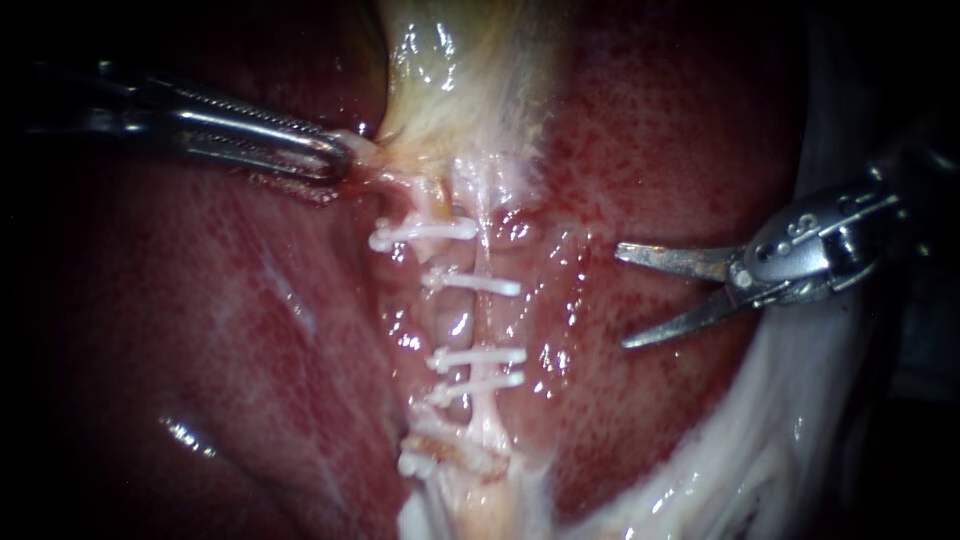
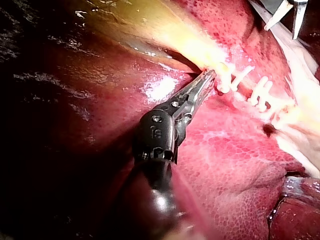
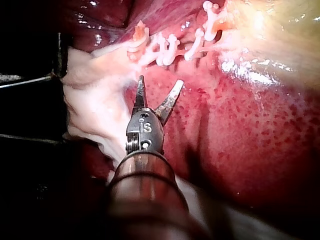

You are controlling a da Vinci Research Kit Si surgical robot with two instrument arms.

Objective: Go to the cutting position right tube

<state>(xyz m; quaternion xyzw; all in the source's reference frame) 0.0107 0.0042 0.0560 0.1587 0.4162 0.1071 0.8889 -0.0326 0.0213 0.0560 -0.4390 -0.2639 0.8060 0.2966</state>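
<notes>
**Left instrument** (image 1: 340, 160): yours. It enters from the upper left of the frame. Its pincer is clamped on a tag of pale tissue (image 1: 365, 150) at the foot of the gallbladder (image 1: 450, 70), which fills the top centre. In your left wrist view the closed tip meets this tissue just beside the nearest clip.

**Right instrument** (image 1: 625, 297): yours. It enters from the right edge at mid-height. Its pincer is two thin blades standing apart with nothing between them. The tips point left and hover over the liver (image 1: 650, 130). In your right wrist view the spread blades face the row of clips, which lies ahead of them and does not touch them.

**Right tube** (image 1: 486, 320): a thin pale strand running up and down the centre of the frame. It sits just right of a pinker tube (image 1: 452, 322). It lies to the left of the blade tips, near them but not touching.

**Clips** (image 1: 480, 356): white, several. They lie crosswise over the two tubes, from just below the gallbladder down to the lower centre.

**Liver**: dark red and wet. It surrounds the tubes on both sides.

**White membrane** (image 1: 780, 440): a pale sheet at the lower right of the frame, below your right instrument.
</notes>
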